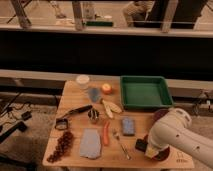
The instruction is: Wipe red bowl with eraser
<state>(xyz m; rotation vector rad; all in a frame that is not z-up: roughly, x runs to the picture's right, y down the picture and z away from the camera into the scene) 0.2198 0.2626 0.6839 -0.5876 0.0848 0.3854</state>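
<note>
Beside the blue-grey block (128,126) sits the tool (141,145), arm (175,132) covering the red bowl (163,155).

The white arm (176,134) bends low at lower right, its claw (142,145) pointing left.

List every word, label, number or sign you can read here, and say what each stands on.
No text here can be read.
Table, front right corner: a small dark mark, too blurred to read.
Gripper, low at the left rim of the red bowl: no label shows.
Green tray: no marking shows.
</note>
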